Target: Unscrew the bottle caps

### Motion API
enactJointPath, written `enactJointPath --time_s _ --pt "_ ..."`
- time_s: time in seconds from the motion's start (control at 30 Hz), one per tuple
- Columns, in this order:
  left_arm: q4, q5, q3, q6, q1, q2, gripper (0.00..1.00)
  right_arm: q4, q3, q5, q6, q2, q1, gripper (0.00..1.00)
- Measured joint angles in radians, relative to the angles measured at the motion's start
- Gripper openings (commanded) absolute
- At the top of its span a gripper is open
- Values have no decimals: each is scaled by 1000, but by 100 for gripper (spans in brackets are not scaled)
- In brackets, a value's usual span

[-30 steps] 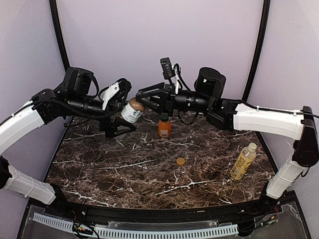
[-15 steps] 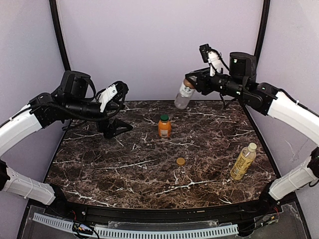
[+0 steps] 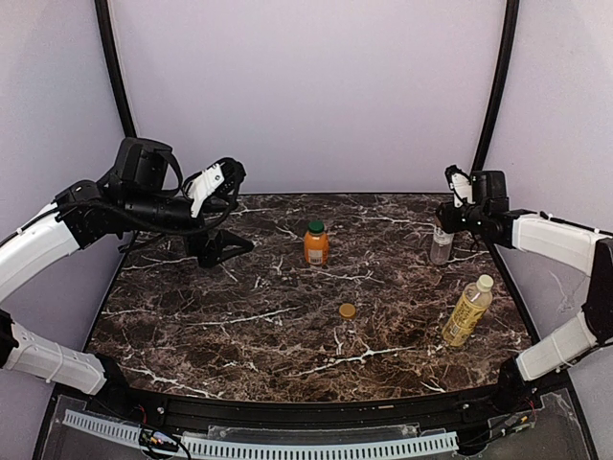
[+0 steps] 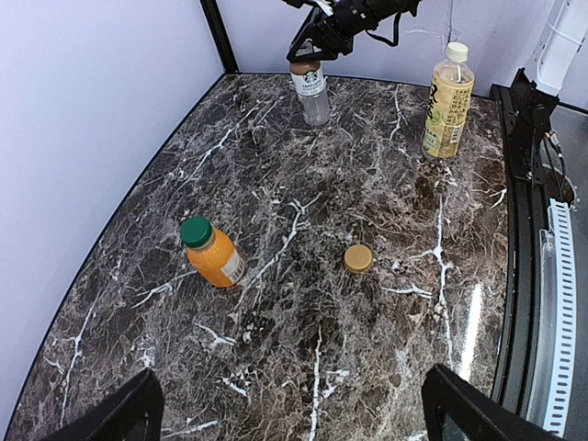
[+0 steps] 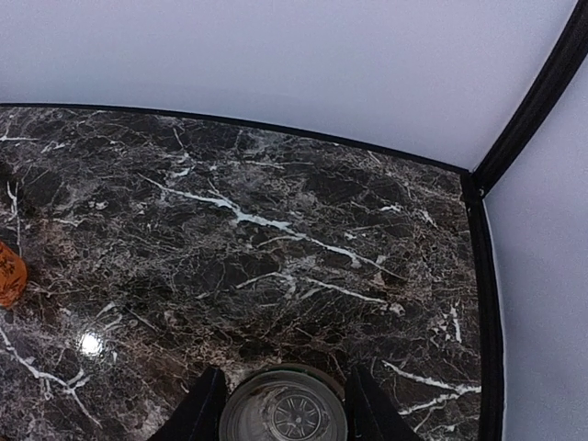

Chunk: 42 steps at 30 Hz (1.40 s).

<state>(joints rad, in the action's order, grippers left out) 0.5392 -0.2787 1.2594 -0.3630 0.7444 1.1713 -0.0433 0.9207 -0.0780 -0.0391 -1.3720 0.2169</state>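
Pinching the top of the clear bottle, the right gripper is keeping its two fingers drawn in against the neck, one on each side. The bottle is hanging upright straight below the fingers. Its base is down at the marble table, though I cannot tell whether it is touching. In the right wrist view its round rim is sitting between the two dark fingertips.

The yellow bottle is standing nearest to this gripper, on the side toward the arm bases and a little to its right. It is wearing its cream-white cap. Farther out, to the gripper's left and toward the bases, the tan-brown cap is lying loose and flat on the marble, touching no bottle. Farther to the left, level with the gripper, the orange bottle is standing upright with its dark green cap on.

Farthest away, across the table, the left gripper is hovering above the marble with its fingers spread wide and nothing between them. From its own view, the orange bottle is standing ahead and to one side and the loose cap ahead on the other side. Both are well apart from the fingertips. The yellow and clear bottles are standing far beyond them.
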Motion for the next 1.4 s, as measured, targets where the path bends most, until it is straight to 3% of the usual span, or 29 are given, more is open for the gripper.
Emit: enactJointPath --time_s 0.63,0.83,1.1,1.27,1.4 --pt "0 1 0 -8 0 0 99 169 -78 79 34 -61 -48 1" --pt "0 1 0 -11 0 0 99 177 -78 82 56 -66 -54 29" --pt "0 1 0 -11 0 0 99 175 -77 86 64 -66 -54 39" --pt "0 1 0 -12 0 0 99 170 -77 90 76 -66 -55 58" --pt "0 1 0 -16 0 0 99 150 -77 102 83 -66 -55 67"
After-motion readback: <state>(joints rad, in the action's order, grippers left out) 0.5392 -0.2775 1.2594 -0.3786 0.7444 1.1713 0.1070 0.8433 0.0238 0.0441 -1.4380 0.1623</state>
